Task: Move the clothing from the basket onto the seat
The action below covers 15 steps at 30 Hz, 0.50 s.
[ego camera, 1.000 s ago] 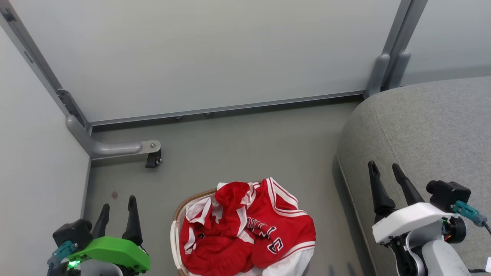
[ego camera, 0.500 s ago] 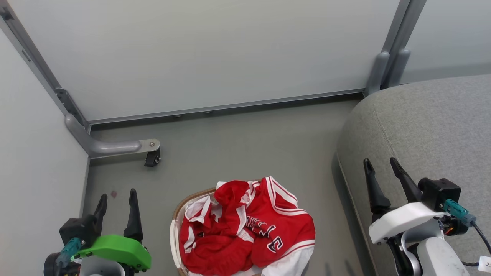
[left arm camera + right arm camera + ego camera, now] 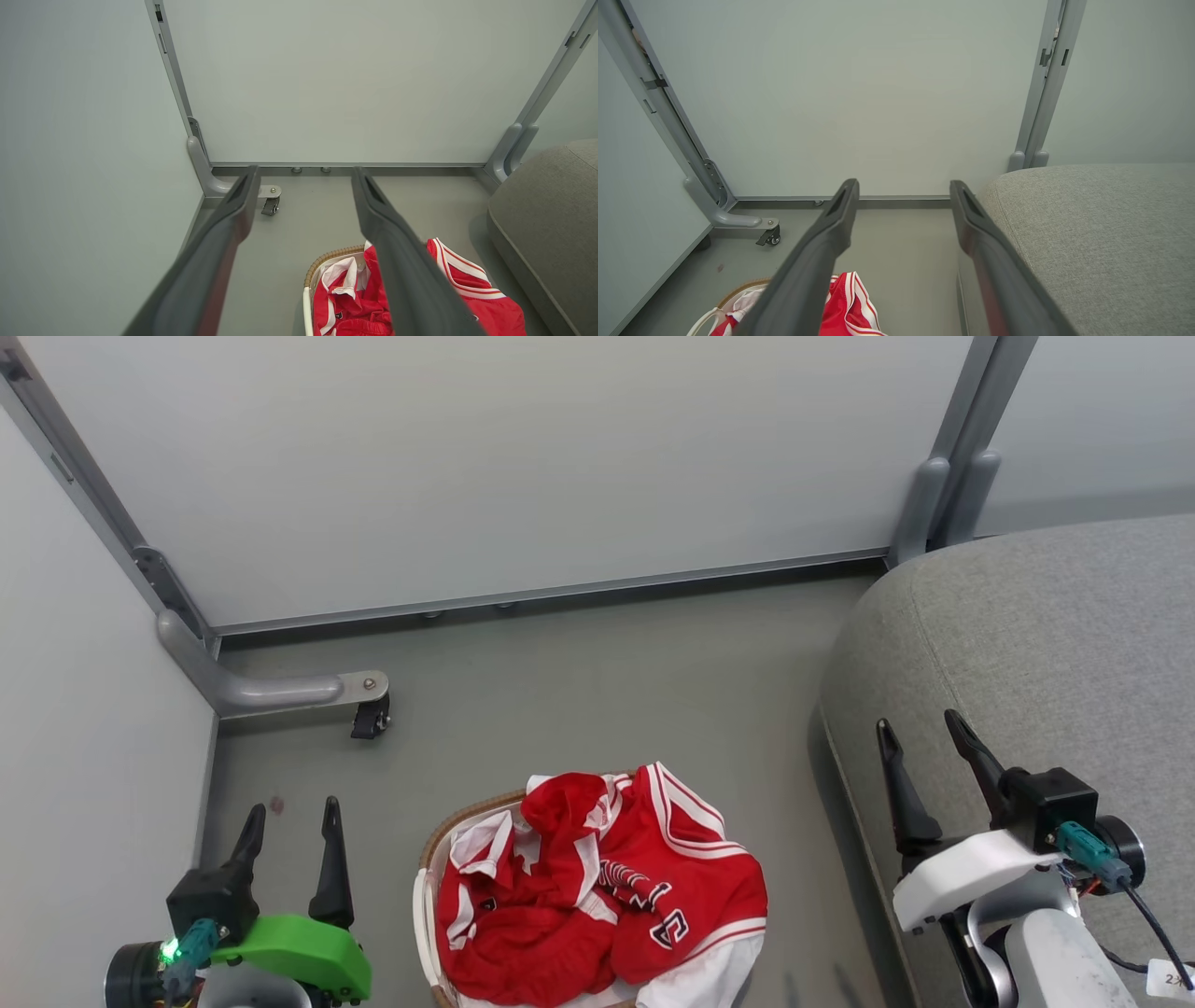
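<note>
Red clothing (image 3: 597,887) lies heaped in the basket (image 3: 467,818) at six o'clock; the seat (image 3: 1055,644) (grey fabric) stands at three. Left gripper (image 3: 292,807) at eight and right gripper (image 3: 917,721) at four hover, fingers wide, holding nothing.

Through the head camera I saw the basket (image 3: 459,823) on the grey floor (image 3: 579,681), low in the middle, heaped with the red clothing (image 3: 597,896), white stripes and dark lettering showing. My left gripper (image 3: 292,807) hung at lower left, fingers spread, beside the basket but apart from it. My right gripper (image 3: 917,721), equally spread, showed against the seat (image 3: 1046,644) edge. A caster (image 3: 371,719) sat by the pale partition (image 3: 504,467).
</note>
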Available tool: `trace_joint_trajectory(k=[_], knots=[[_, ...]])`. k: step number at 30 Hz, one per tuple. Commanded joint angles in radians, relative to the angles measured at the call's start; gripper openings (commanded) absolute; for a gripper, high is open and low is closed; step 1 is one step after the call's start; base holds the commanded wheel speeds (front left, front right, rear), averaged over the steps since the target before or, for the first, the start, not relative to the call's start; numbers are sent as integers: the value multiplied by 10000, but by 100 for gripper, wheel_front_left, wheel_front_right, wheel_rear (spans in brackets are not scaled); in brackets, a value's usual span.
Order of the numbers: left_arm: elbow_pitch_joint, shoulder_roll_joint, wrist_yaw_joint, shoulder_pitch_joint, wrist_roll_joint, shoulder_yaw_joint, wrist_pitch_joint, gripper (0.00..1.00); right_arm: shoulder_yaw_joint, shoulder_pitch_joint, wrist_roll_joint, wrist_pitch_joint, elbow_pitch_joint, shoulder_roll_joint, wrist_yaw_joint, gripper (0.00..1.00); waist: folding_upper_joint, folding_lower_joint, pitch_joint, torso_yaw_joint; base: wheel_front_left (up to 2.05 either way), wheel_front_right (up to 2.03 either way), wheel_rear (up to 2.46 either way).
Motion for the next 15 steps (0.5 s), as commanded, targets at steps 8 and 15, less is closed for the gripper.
trace_joint_trajectory(k=[8,15], knots=[[345,-240,-370,216,647,127,-237,100,145,-91,-527,-259,138,-34,2,100,0,0,35,-35,0,0,0],[562,-368,-719,-220,1029,35,-360,100,350,-389,-777,-387,57,-37,2,100,0,0,576,-86,0,0,0]])
